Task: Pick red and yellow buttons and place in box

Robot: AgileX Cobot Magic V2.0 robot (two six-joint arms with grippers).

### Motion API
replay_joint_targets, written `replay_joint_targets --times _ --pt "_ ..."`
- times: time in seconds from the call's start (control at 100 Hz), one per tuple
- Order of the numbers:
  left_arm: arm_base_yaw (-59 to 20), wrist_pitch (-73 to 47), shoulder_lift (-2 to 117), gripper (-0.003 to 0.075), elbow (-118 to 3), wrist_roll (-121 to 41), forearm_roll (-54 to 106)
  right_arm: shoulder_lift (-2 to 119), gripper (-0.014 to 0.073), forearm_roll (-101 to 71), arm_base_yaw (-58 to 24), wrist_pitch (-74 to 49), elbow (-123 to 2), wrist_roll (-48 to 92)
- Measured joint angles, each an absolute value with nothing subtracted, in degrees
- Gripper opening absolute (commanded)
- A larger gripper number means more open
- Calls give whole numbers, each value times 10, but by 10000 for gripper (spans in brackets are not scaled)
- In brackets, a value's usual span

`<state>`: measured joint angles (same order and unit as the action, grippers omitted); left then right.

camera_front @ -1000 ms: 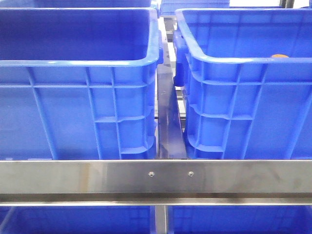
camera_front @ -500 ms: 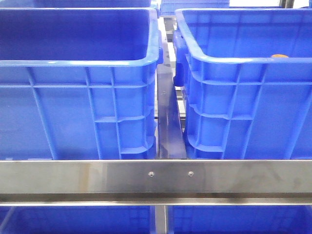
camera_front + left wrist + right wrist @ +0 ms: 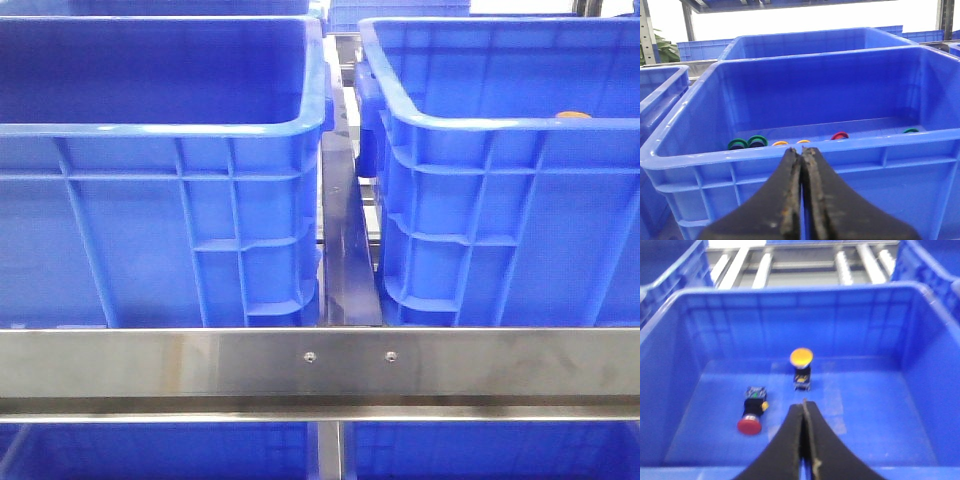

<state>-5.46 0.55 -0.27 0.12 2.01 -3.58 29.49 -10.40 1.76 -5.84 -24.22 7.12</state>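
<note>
Inside a blue crate (image 3: 920, 405) seen from the right wrist camera, two push buttons rest on the floor. A red button (image 3: 749, 425) lies on its side, its black body pointing toward the far wall. A yellow button (image 3: 801, 356) stands near it, closer to the far wall, its round cap tilted up above a black base. The right gripper (image 3: 804, 412) hangs above the near rim of this crate, its two dark fingers pressed together with nothing between them.

From the left wrist camera, another blue crate (image 3: 685, 165) holds a row of small rings along its floor: green rings (image 3: 738, 144) at one end, orange-yellow pieces (image 3: 780, 143) beside them, a red ring (image 3: 840, 135) farther along, and a green one (image 3: 911, 131) at the other end. The left gripper (image 3: 802, 160) sits just outside this crate's near wall, fingers closed together and holding nothing.

The front camera shows two tall blue crates side by side behind a steel rail (image 3: 320, 362), the left one (image 3: 150, 230) and the right one (image 3: 510, 230), with a narrow gap between them. A small orange spot (image 3: 573, 115) peeks over the right crate's rim.
</note>
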Motion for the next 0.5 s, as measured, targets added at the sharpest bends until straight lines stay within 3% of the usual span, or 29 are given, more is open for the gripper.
replay_joint_targets --times 0.16,0.5 --pt "-55 5 -3 -19 1 20 -36 257 -68 -12 1 -28 -214 -22" --pt "-55 5 -3 -19 1 20 -36 94 -68 5 -22 -15 -118 -39"
